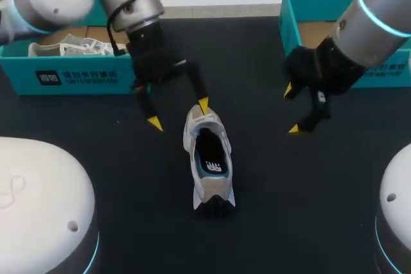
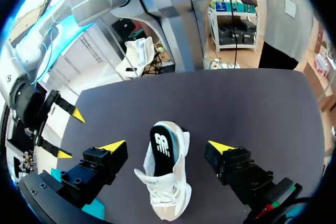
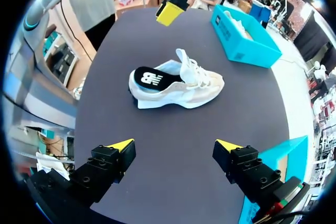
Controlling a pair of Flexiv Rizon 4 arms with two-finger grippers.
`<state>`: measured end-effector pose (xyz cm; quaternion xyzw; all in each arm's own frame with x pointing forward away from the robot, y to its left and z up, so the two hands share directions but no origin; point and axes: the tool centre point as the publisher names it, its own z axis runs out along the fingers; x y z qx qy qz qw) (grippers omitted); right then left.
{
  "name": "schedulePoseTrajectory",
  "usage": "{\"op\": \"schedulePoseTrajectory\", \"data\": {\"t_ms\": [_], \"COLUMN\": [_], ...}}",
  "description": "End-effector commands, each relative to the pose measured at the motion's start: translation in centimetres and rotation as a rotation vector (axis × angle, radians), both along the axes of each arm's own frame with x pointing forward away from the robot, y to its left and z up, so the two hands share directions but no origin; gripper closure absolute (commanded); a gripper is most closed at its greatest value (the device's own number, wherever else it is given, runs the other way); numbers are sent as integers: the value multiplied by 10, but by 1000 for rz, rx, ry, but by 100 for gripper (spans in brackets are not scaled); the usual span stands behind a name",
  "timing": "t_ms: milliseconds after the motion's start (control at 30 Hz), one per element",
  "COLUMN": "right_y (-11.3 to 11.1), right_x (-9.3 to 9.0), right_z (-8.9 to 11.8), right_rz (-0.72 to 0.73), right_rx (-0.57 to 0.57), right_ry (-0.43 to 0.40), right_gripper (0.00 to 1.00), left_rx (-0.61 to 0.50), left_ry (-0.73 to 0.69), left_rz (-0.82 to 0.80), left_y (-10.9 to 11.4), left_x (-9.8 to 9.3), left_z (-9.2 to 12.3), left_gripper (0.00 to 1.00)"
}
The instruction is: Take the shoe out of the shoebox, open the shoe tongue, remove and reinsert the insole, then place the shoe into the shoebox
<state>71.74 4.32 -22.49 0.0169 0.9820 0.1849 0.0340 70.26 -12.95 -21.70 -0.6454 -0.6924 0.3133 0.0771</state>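
A white and beige shoe [image 1: 209, 158] stands upright in the middle of the dark table, toe toward the far side. Its black insole [image 1: 214, 166] with a white logo shows in the opening. My left gripper [image 1: 179, 113] hangs open just over the toe end, holding nothing. In the left wrist view the shoe [image 2: 165, 182] lies below and between the spread fingers of that gripper [image 2: 167, 146]. My right gripper [image 1: 291, 110] is open and empty, off to the shoe's right. From the right wrist view its gripper [image 3: 175, 145] is well short of the shoe [image 3: 176, 83], whose insole [image 3: 152, 77] lies at the heel.
A teal shoebox [image 1: 77, 76] at the far left holds another white shoe [image 1: 70, 47]; it also shows in the right wrist view as a shoebox [image 3: 244, 43]. A second teal box [image 1: 290, 14] stands at the far right, behind my right arm. Bare tabletop surrounds the shoe.
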Motion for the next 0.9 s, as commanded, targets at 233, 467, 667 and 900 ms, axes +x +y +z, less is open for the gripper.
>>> {"op": "schedulePoseTrajectory", "data": {"t_ms": [233,467,667,900], "right_y": [-14,-14,-14,-14], "right_x": [-3,-3,-3,-3], "right_z": [15,15,15,15], "right_rz": [-62,-62,-62,-62], "right_rx": [-14,-14,-14,-14], "right_ry": [-23,-23,-23,-23], "right_gripper": [0,0,0,0], "left_rx": [155,217,246,241], "left_ry": [12,-32,-46,-98], "left_rz": [-125,-168,-173,-212], "left_y": [-14,-21,-29,-29], "left_x": [29,20,9,0], "left_z": [-2,-20,-47,-57], "left_gripper": [100,100,100,100]}}
